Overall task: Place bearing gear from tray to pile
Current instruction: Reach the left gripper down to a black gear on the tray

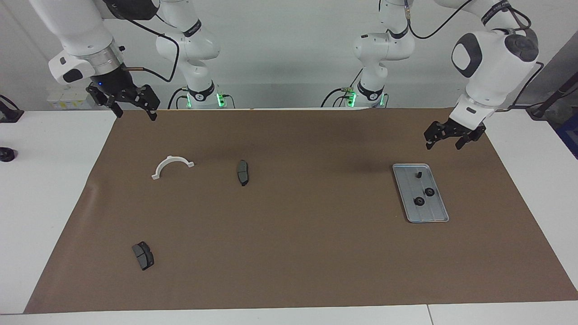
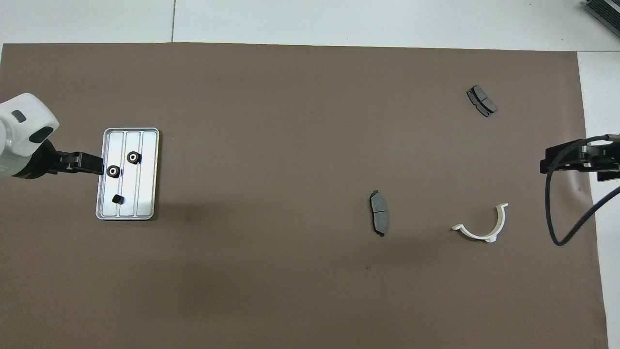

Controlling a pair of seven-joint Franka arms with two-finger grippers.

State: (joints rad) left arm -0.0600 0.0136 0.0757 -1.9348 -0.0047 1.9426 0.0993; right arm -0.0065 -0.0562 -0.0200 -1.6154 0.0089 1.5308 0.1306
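Silver tray (image 1: 433,217) sits on brown mat (image 1: 293,234) at left arm's end of bench, holding two bearing gears (image 1: 419,201) (image 1: 430,192) and a small black piece (image 1: 418,174). Left gripper (image 1: 445,141) hangs in the air beside the tray's robot-side end, fingers spread wide, empty. Right gripper (image 1: 133,113) waits over the mat's edge, fingers wide, empty. Pile: white bracket (image 1: 172,166), two brake pads (image 1: 242,172) (image 1: 143,255), well apart from tray.

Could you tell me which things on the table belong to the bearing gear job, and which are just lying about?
Part of the job:
- tray
- two bearing gears in it
- pile: white bracket, two brake pads
- left hand, open, above the mat beside the tray

Lying about:
- small black block in the tray
- right hand, open, waiting
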